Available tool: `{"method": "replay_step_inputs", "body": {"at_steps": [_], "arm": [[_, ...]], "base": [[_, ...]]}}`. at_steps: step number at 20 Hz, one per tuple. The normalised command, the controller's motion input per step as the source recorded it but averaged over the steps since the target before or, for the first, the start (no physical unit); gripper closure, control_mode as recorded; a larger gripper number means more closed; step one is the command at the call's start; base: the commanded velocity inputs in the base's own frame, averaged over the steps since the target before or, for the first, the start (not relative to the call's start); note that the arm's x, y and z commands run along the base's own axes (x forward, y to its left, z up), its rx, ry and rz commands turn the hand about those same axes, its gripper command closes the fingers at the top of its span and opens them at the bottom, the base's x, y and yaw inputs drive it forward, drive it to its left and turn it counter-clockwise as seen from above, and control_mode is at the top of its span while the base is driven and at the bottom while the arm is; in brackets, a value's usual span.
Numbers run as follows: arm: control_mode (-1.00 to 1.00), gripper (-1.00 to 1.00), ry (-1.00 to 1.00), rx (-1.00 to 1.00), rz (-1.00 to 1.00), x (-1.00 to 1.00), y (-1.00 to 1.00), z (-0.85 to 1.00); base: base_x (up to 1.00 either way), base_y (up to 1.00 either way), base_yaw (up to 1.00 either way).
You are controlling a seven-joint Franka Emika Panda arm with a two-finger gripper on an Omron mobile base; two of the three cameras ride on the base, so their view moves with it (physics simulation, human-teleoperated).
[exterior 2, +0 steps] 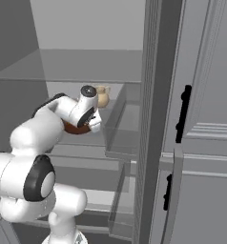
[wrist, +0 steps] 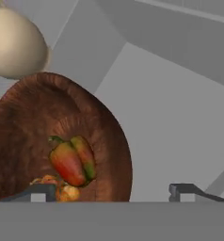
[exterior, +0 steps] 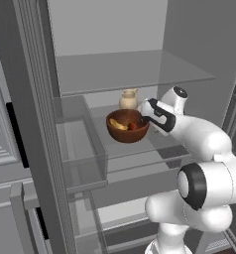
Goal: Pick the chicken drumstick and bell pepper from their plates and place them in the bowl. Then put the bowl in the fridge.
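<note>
The reddish-brown wooden bowl (exterior: 127,130) (exterior 2: 76,128) (wrist: 104,141) rests on a glass shelf (exterior: 140,151) inside the open fridge (exterior: 115,30) (exterior 2: 87,28). In the bowl lie the red-green bell pepper (wrist: 71,162) (exterior: 133,126) and the golden chicken drumstick (exterior: 117,124) (wrist: 62,190). My gripper (exterior: 147,119) (exterior 2: 94,123) (wrist: 111,190) is at the bowl's right rim. Its jaws stand wide open with the rim between them, one finger inside the bowl and one outside. The plates are out of view.
A cream jug (exterior: 128,99) (exterior 2: 102,96) (wrist: 15,44) stands just behind the bowl on the same shelf. A clear drawer (exterior: 83,158) (exterior 2: 122,128) juts out at the shelf's side. Another glass shelf (exterior: 135,72) spans overhead. A grey cabinet door (exterior 2: 206,143) flanks the fridge.
</note>
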Motion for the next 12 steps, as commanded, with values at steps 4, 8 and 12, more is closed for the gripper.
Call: {"method": "replay_step_inputs", "body": {"at_steps": [4, 8, 12], "arm": [[-1.0, -1.0, -0.33, 0.05, 0.0, -0.75, 0.01, 0.46], [-1.0, -1.0, -0.17, 0.01, 0.0, -0.97, 0.0, 0.67], [-1.0, -1.0, 0.06, 0.0, 0.01, -1.0, 0.0, 1.0]], "base": [[0.0, 0.0, 0.0], [0.0, 0.0, 0.0], [0.0, 0.0, 0.0]]}}
